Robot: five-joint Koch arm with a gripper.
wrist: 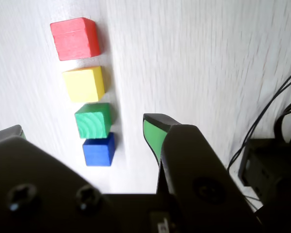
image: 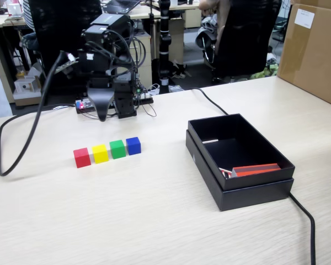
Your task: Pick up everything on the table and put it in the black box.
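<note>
In the fixed view, four small cubes sit in a tight row on the pale wood-grain bench: the red cube, the yellow cube, the green cube and the blue cube, running left to right and slightly away from the camera. Behind them the black arm stands folded, its end effector pointing down above the bench, well short of the cubes and holding nothing. To the right, well apart from the row, lies the black box, open-topped, with an orange-red strip resting inside against its near wall. A thick black cable loops across the left of the bench. A brown carton stands at the far right edge.

In the wrist view, the same cubes run top to bottom: red cube, yellow cube, green cube, blue cube. The end effector is spread wide and empty, one green-padded tip just right of the blue and green cubes, the other at the left edge of the frame, both clear of the cubes.
</note>
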